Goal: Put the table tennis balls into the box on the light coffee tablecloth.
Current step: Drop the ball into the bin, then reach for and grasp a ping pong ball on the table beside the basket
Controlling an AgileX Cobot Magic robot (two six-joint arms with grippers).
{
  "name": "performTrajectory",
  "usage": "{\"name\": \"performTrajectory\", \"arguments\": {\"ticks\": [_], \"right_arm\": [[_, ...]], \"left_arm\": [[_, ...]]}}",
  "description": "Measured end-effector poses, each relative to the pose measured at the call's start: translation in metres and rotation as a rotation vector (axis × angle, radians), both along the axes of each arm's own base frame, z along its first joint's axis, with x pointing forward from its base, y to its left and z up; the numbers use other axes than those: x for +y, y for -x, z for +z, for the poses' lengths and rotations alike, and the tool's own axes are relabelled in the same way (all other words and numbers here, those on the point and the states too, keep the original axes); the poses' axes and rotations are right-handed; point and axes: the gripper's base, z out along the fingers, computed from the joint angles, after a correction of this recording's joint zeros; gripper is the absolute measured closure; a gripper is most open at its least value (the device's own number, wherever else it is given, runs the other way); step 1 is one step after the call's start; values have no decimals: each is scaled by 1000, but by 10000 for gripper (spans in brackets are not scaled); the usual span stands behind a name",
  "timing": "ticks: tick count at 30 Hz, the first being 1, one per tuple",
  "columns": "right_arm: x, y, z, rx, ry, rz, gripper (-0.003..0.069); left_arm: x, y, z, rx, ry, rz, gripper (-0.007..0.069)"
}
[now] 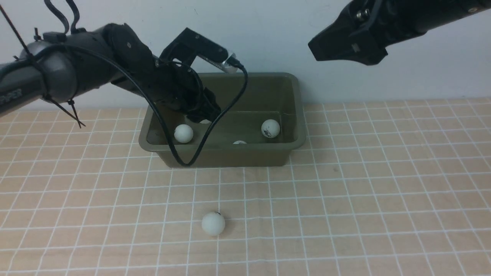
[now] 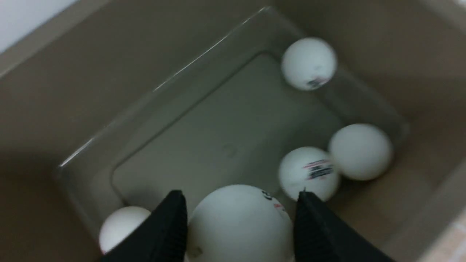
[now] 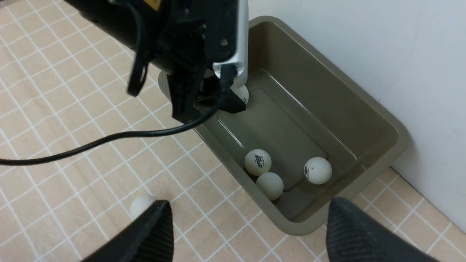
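Note:
The olive-green box (image 1: 230, 158) stands on the light coffee tablecloth (image 1: 345, 191) against the wall. My left gripper (image 1: 203, 114) reaches down into the box's left end and is shut on a table tennis ball (image 2: 236, 225), held between its black fingers (image 2: 167, 225). Several loose balls lie on the box floor (image 2: 308, 63) (image 2: 360, 151) (image 2: 309, 173) (image 2: 122, 225). One more ball (image 1: 213, 223) rests on the cloth in front of the box. My right gripper (image 3: 247, 203) hangs open and empty high above the box's right end.
The left arm's black cable (image 1: 184, 161) loops down over the box's front wall. A pale wall (image 1: 383, 84) rises directly behind the box. The cloth stretches on both sides of the box and toward the near edge.

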Motion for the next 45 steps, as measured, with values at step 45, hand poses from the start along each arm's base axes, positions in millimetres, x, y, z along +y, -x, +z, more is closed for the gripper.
{"name": "performTrajectory", "arguments": {"ticks": [45], "right_arm": [[0, 0, -1, -1, 11, 12, 147]], "left_arm": [[-28, 137, -15, 460, -24, -45, 225]]}}
